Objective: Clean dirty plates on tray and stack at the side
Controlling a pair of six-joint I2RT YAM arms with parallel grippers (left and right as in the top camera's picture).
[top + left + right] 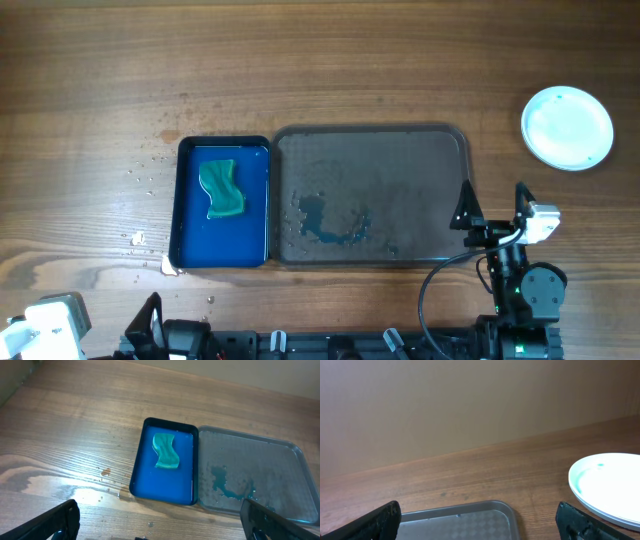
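A white plate (567, 127) lies on the table at the far right, outside the grey tray (370, 131); it also shows in the right wrist view (610, 485), with a faint teal tinge at its rim. The grey tray holds no plates, only a teal smear (325, 222) and wet spots. My right gripper (493, 205) is open and empty by the tray's right edge, below the plate; in its own view (480, 527) its fingers straddle the tray corner (460, 520). My left gripper (150, 320) is open and empty at the front left, shown in its own view (160, 530).
A blue tray (255, 235) with liquid and a green sponge (222, 188) sits against the grey tray's left side; both show in the left wrist view, blue tray (150, 480) and sponge (166, 451). Droplets and small puddles dot the wood left of it.
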